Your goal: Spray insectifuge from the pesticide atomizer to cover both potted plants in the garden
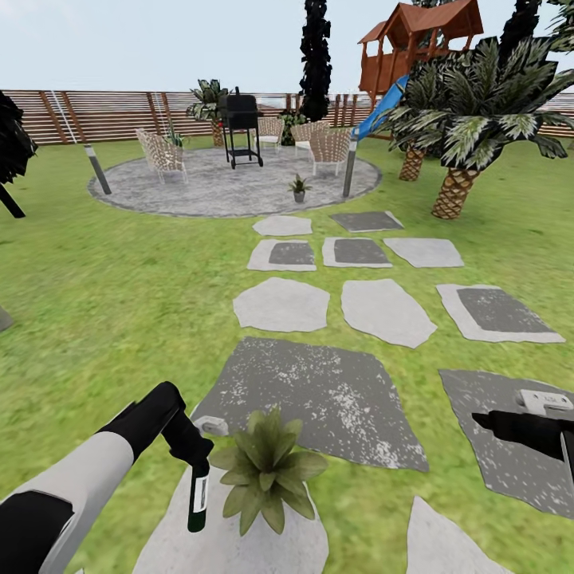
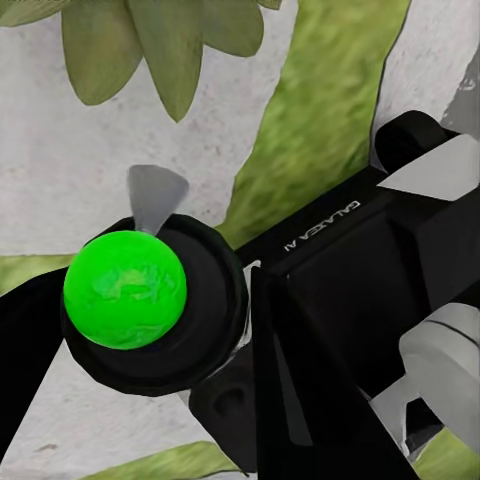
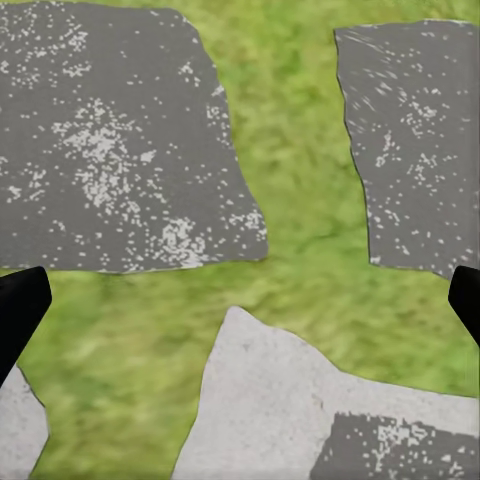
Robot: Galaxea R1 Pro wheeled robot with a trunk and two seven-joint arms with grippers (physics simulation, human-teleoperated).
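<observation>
My left gripper (image 1: 194, 448) is shut on the pesticide atomizer (image 1: 198, 496), a dark bottle with a white label that hangs below the fingers; a whitish part of my wrist sits just above them. Right beside the bottle, a potted plant (image 1: 267, 466) with pointed green leaves stands on a pale stone. In the left wrist view the atomizer (image 2: 190, 330) appears as a dark round shape with a bright green ball (image 2: 125, 290) on it, and the plant's leaves (image 2: 150, 50) lie just beyond. The second potted plant (image 1: 299, 187) stands far off on the round patio (image 1: 199, 191). My right gripper (image 1: 522, 434) (image 3: 240, 310) hangs open over the stones.
Grey stepping stones (image 1: 319, 395) cross the lawn toward the patio, which holds chairs (image 1: 163, 155) and a black grill (image 1: 241, 127). Palms (image 1: 470, 119) stand at the right, a wooden slat fence (image 1: 96, 115) runs along the back, and two posts (image 1: 97, 169) edge the patio.
</observation>
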